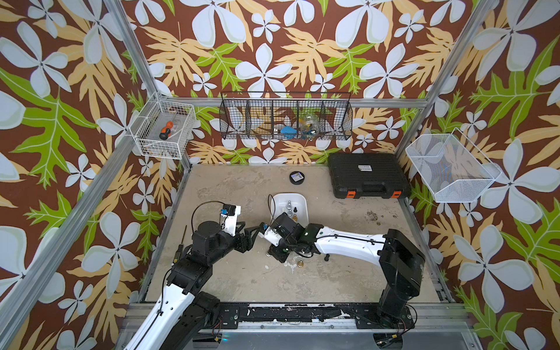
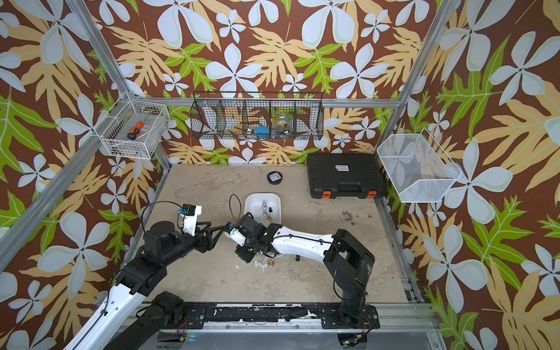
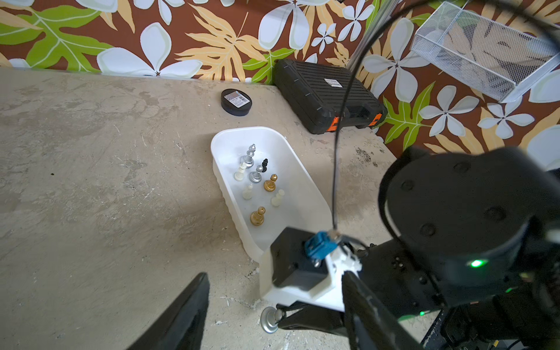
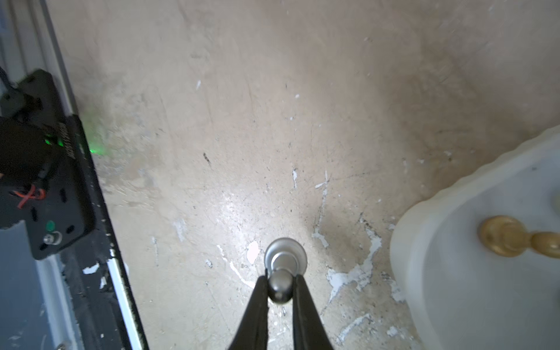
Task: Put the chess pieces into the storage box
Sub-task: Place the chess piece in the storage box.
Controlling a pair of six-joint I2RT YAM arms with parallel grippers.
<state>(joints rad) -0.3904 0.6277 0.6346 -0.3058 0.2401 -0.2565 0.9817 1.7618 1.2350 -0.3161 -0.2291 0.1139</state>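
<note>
My right gripper [image 4: 280, 288] is shut on the round head of a silver pawn [image 4: 285, 257], whose base hangs clear of the table, left of the storage box's near end. The left wrist view shows that same silver pawn [image 3: 269, 321] pinched. The storage box [image 1: 303, 200] is a white tub holding several chess pieces, among them a gold pawn [image 3: 257, 216], a silver bishop [image 3: 250, 154] and cream and black ones. A gold pawn [image 1: 300, 264] and a black piece [image 1: 326, 258] lie on the table under my right arm. My left gripper [image 1: 253, 235] hangs open and holds nothing, close to the right wrist.
A black puck [image 1: 297, 177] lies behind the box. The black case [image 1: 368, 175] with orange latches fills the back right corner. A screwdriver [image 1: 181, 245] lies by the left edge. Wire baskets [image 1: 165, 130] hang on the walls. Both arms crowd the table's middle.
</note>
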